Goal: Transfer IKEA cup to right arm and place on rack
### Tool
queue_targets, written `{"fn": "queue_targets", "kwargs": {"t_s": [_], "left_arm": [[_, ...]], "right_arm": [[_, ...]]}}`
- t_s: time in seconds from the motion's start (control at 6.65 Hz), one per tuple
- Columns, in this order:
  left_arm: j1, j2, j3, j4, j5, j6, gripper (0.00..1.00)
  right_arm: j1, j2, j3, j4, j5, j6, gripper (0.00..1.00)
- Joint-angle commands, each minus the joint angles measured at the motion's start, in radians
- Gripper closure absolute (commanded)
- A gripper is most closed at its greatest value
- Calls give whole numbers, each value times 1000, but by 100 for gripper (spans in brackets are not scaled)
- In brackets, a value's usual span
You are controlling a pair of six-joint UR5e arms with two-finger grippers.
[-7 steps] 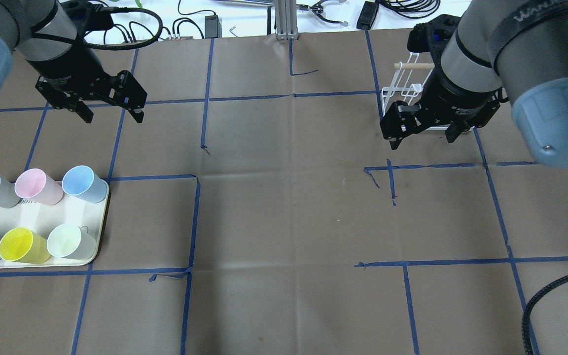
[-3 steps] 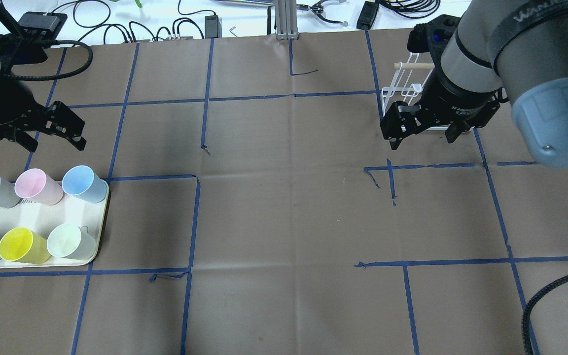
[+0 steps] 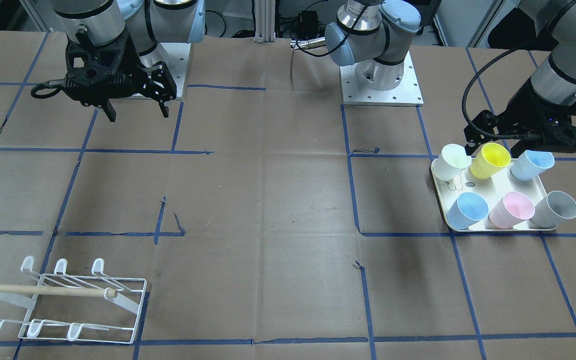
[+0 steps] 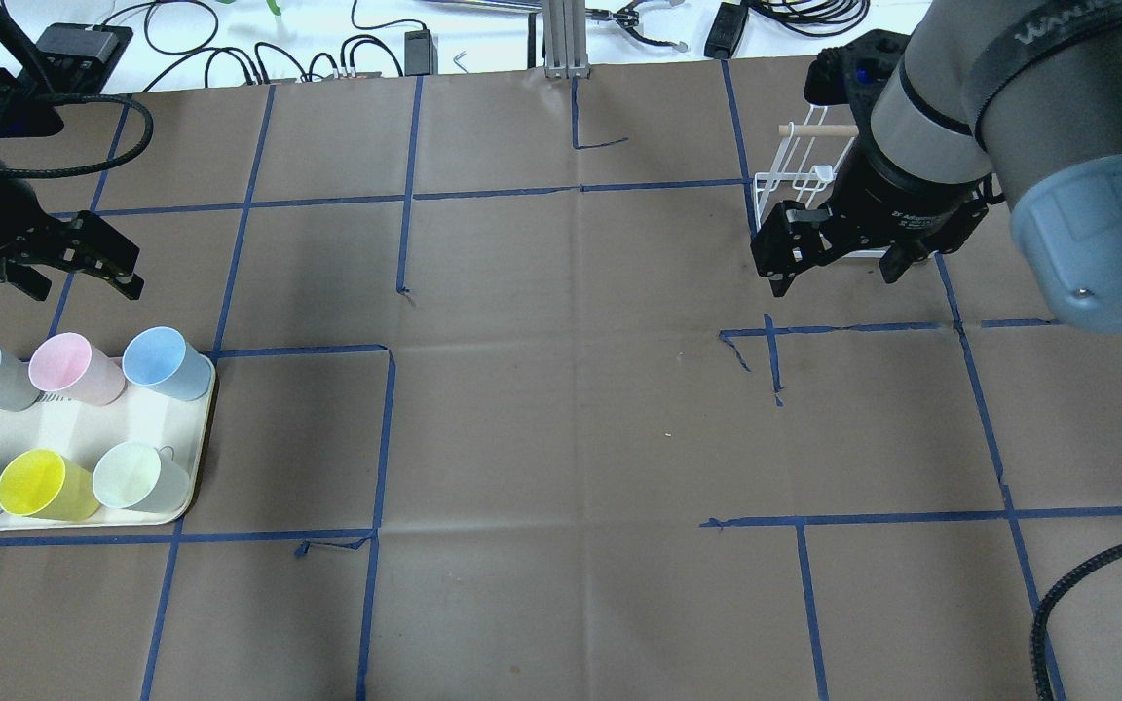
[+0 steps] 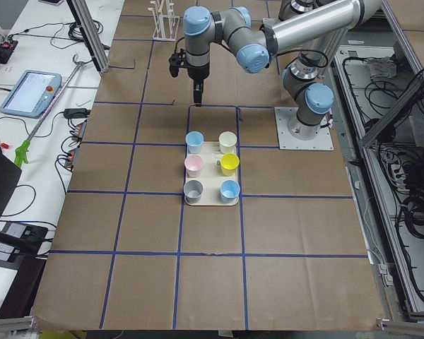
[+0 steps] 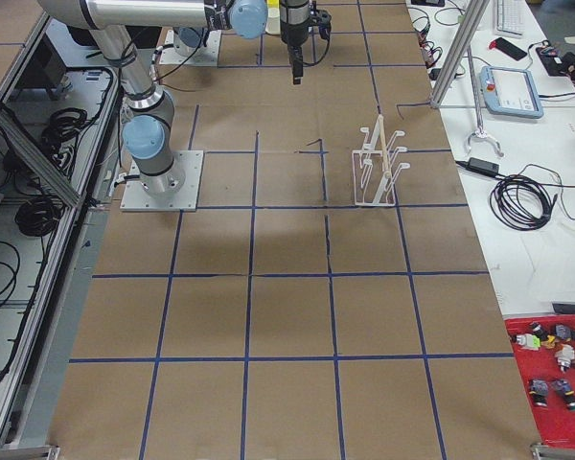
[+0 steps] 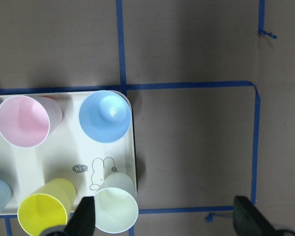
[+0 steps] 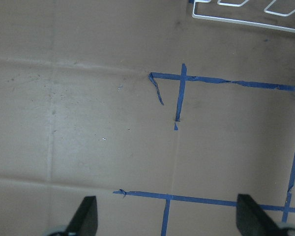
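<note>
- The left hand [image 4: 84, 280], black and two-fingered at the left edge of the overhead view, was spread wide and held nothing.
- It hung over the brown paper-covered counter [image 4: 571, 419], just above the tray in that frame.
- In its wrist view, one finger [image 7: 86, 216] sat at the bottom edge, beside the pale mint plastic cup [image 7: 115, 209].
- Six pastel cups stood on the cream rectangular tray [image 4: 69, 428] at lower left of the overhead view, none lifted. I could not tell which one was meant.
- The right hand [image 4: 834, 277], equally wide open and empty, hovered at upper right, in front of the white wire rack with a wooden dowel [image 3: 43, 290], which carried no cup.
- The step looked like the approach to the first pick.
- Next the left hand would likely need to centre over one cup, straddle its wall, close, then carry it mid-counter for handover.
</note>
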Motion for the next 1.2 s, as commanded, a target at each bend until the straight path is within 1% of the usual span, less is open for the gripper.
{"fn": "queue_targets", "kwargs": {"t_s": [0.0,0.15,0.3,0.6,0.75,0.9,1.05], "left_arm": [[2,-46,-38,92,-1,20,1],[13,-73,-49,111,-1,20,1],[37,-105,-69,158,-2,21,1],[42,-150,-168,309,-2,17,1],[42,-167,-243,432,-1,17,1],[42,-168,-287,475,-2,15,1],[42,-176,-298,479,-1,12,1]], "right_arm": [[0,0,3,-1,0,0,0],[0,0,3,-1,0,0,0],[0,0,3,-1,0,0,0],[0,2,3,-1,2,0,0],[0,2,3,-1,0,0,0],[0,2,3,-1,0,0,0],[0,2,3,-1,0,0,0]]}}
